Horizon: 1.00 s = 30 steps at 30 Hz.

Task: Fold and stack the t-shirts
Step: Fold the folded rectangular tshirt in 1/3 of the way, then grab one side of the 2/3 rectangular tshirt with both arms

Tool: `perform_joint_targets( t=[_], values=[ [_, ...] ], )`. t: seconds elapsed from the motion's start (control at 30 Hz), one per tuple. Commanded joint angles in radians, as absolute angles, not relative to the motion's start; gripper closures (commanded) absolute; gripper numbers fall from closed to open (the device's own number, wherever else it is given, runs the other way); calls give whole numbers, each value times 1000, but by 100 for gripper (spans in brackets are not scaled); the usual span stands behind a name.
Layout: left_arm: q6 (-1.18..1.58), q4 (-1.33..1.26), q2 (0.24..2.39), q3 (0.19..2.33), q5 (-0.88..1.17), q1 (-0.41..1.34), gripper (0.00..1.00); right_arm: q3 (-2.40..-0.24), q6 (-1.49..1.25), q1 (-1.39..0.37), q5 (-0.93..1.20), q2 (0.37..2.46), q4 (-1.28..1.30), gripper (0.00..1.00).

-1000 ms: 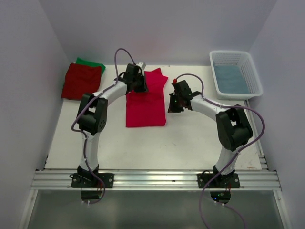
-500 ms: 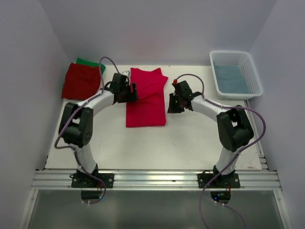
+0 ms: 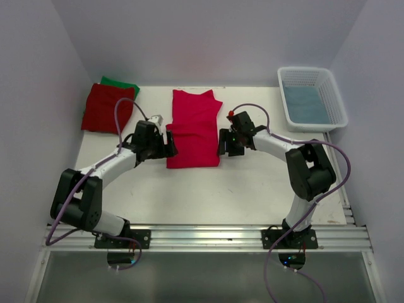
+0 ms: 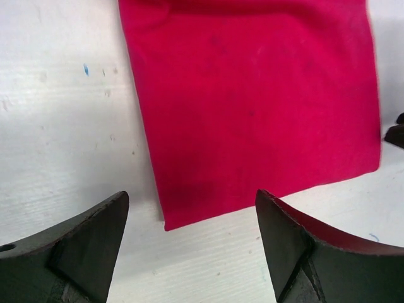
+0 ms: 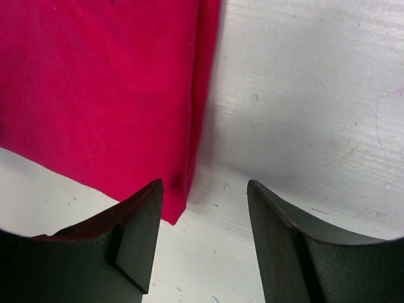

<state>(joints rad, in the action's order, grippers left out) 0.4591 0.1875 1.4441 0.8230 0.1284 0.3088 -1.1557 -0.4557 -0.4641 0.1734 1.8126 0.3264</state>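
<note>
At table centre, folded crimson-pink t-shirt being flanked, left gripper being held spread at its 8 o'clock corner, right gripper being closed at 4 o'clock, both empty.

My left gripper sits at the near left corner of the folded bright crimson-pink cloth t-shirt and my right gripper at its right edge, with the folded darker red t-shirt over the green t-shirt far left, and the white latticed plastic basket far right.
</note>
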Motion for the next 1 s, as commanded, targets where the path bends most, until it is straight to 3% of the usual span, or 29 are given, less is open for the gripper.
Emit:
perform_joint_targets(
  t=[0.0, 0.57, 0.8, 0.97],
  values=[
    [488, 94, 1494, 779, 176, 305, 15, -1152, -465, -465, 224, 1798, 285, 41],
    [551, -110, 1629, 649, 281, 298, 16, -985, -629, -472, 376, 1835, 111, 55],
    [601, -182, 1631, 563, 391, 299, 23, -931, -673, -498, 396, 1845, 60, 74],
    [623, -262, 1618, 486, 439, 299, 33, -904, -683, -502, 399, 1839, 41, 98]
  ],
)
